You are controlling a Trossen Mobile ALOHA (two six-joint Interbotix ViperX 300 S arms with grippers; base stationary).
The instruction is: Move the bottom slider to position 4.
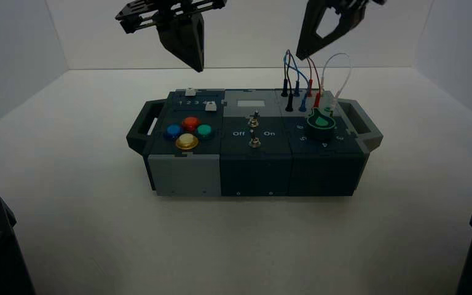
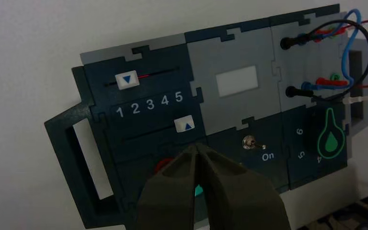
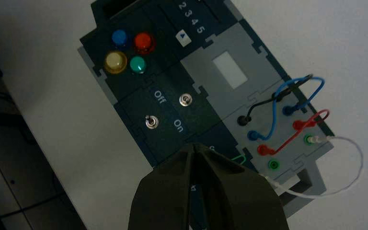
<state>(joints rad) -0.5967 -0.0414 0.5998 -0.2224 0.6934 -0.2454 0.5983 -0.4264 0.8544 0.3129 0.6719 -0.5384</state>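
My left gripper (image 1: 198, 69), both jaws together, hangs beyond bottom slider (image 2: 184, 124); overpushing risks skipping 4 (image 2: 165, 100). Height's hard to judge.

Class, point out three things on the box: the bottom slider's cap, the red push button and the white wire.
Bottom slider cap (image 2: 184, 124): left wrist view, white cap's face.
Red push button (image 3: 143, 42): right wrist view, domed top.
White wire (image 3: 361, 160): right wrist view, outer bend.
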